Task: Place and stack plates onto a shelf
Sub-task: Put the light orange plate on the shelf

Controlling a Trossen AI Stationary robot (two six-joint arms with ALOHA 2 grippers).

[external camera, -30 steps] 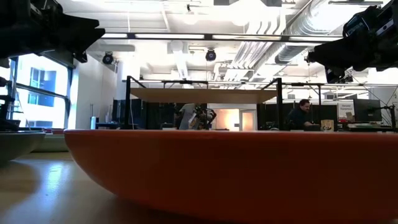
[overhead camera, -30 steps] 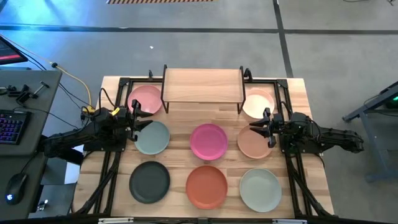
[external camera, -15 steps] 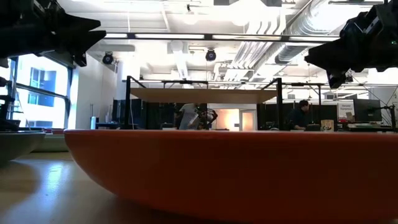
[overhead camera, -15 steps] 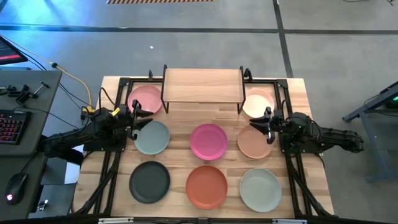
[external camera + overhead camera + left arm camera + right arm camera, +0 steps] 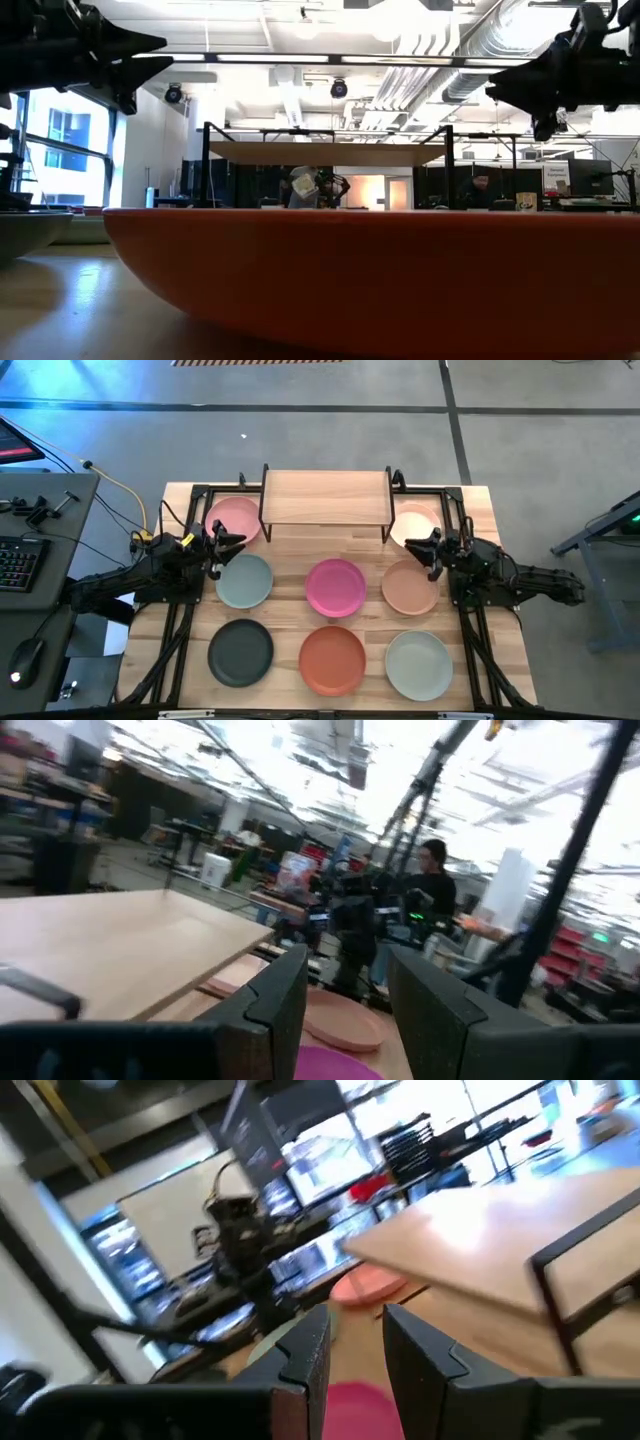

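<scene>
— Where were the round matte plates?
— On the wooden tabletop, before the empty wood-topped shelf.
— The grippers?
— Left gripper and right gripper hovered, fingers parted, holding nothing.

The floor around the table was grey concrete w/ dark seams, filling the upper part of the high view. At far left sat a dark desk w/ a keyboard and mouse (yellow cable trailing off it). In the low view, a big window glowed at left; white ducts and strip lights ran across the ceiling, upper frame. A person sat among benches at mid-right, face not described.
</scene>
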